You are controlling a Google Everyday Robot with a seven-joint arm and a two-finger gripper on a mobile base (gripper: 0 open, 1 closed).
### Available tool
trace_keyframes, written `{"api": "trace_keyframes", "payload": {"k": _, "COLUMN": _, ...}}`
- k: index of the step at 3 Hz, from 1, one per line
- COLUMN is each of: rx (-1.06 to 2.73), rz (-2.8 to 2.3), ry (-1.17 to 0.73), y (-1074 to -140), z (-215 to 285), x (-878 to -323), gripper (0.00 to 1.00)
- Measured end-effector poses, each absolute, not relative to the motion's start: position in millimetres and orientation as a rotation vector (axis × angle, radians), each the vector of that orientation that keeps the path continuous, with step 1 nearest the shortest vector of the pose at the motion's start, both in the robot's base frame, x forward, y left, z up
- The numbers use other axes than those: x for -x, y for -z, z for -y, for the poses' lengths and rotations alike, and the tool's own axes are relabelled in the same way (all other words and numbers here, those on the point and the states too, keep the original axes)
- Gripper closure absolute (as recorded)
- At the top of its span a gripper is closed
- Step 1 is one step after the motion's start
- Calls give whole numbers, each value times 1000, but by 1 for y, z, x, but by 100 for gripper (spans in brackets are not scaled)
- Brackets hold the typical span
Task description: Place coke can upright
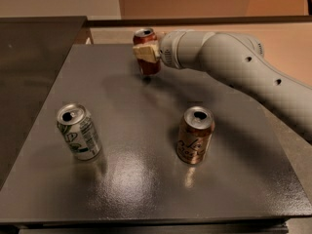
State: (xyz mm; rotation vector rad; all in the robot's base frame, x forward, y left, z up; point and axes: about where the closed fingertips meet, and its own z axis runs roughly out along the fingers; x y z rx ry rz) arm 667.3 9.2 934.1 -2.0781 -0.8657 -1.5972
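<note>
The red coke can (147,65) stands upright at the far middle of the dark grey table (146,194), its silver top showing. My gripper (145,52) reaches in from the right on a thick pale arm and is opening around the can's middle. The can's base is at or just above the table top; I cannot tell if it touches.
A white-and-green can (78,132) stands upright at the near left. A brown can with pale script (195,135) stands upright at the near right. My arm (243,67) crosses the far right of the table. A dark counter (34,43) lies to the left.
</note>
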Motion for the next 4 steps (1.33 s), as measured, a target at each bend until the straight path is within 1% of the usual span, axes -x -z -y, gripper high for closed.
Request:
{"api": "trace_keyframes", "payload": {"k": 1, "rx": 2060, "rz": 845, "ry": 1640, "y": -929, "z": -5, "x": -667, "gripper": 58}}
{"api": "trace_keyframes", "payload": {"k": 3, "rx": 2053, "rz": 818, "ry": 1652, "y": -917, "z": 1, "x": -668, "gripper": 13}}
{"api": "trace_keyframes", "payload": {"k": 4, "rx": 2051, "rz": 820, "ry": 1651, "y": -917, "z": -1, "x": -668, "gripper": 0}}
